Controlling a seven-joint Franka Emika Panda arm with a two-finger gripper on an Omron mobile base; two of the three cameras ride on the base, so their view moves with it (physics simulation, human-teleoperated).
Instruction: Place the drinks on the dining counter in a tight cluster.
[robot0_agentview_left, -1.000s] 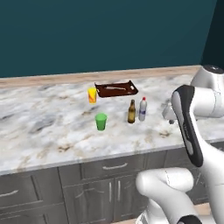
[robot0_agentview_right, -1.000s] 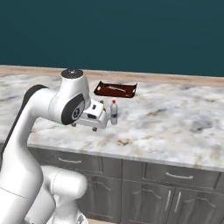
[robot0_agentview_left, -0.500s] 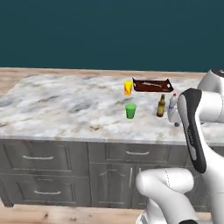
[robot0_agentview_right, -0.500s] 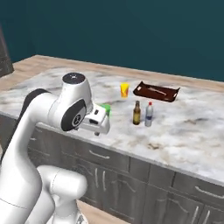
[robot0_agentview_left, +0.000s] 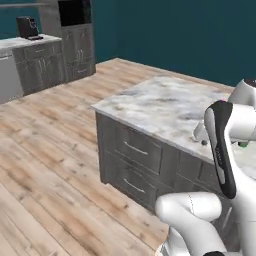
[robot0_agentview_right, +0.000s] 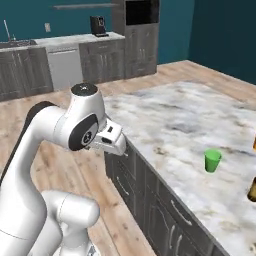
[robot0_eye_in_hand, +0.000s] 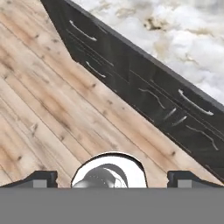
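Base swung round; view now along the counter (robot0_agentview_right: 175, 115) end, wood floor (robot0_agentview_left: 45, 150) in sight.
Hand (robot0_eye_in_hand: 111, 178) open, empty, over floor. Green cup (robot0_agentview_right: 212, 160) at 3 o'clock; brown beer bottle (robot0_agentview_right: 253, 189) at right edge.

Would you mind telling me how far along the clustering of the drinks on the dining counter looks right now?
Only part looks done yet. The open two-finger gripper holds nothing and points at the wooden floor beside the marble-topped dining counter. A green cup stands on the counter, and a brown bottle is just visible at the picture's edge. Some picking and grouping remains.
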